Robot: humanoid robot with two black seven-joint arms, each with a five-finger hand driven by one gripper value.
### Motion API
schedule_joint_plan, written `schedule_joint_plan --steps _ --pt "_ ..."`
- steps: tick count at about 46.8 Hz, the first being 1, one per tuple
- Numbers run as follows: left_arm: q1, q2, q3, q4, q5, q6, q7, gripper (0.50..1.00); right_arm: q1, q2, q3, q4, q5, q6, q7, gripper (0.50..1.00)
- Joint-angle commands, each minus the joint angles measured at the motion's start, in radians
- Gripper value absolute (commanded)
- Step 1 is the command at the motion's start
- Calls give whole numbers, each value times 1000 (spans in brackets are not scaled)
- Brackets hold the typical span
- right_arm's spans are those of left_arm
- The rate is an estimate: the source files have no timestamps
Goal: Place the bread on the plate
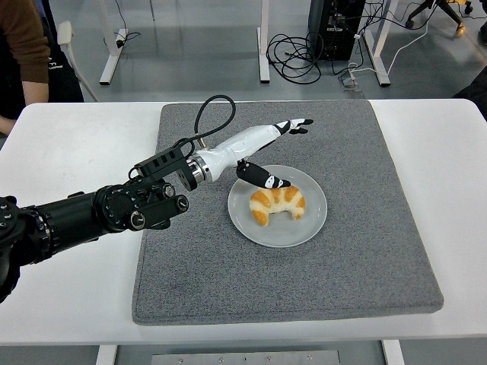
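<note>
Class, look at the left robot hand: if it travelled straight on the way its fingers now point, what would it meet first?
Probably nothing: the left robot hand points up-right, past the bread on the plate. Only grey mat lies ahead, though its height above that is unclear.

Grey mat (335, 251) lies flat on the white surface (76, 152), covering its middle. Far left: person's brown sleeve (23, 38). Floor beyond: tangled black cables (297, 57), white table legs (264, 38), black computer tower (335, 26).
</note>
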Motion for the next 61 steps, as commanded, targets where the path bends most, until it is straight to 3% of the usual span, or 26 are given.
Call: schedule_joint_plan --steps 1,10,20,45,61 --pt "-2 0 -31 2 -48 -34 0 922 0 0 -1 0 0 0 0 1000" --pt "-2 24 -152 2 -166 -189 0 922 0 0 -1 0 0 0 0 1000" --pt "4 100 -245 2 -218 -286 0 922 0 0 -1 0 0 0 0 1000" --pt "26 241 -350 17 -458 -450 0 922 -3 0 0 0 0 0 0 1000" --pt "95 255 -474 103 -536 -542 100 922 -6 0 -1 0 0 0 0 1000"
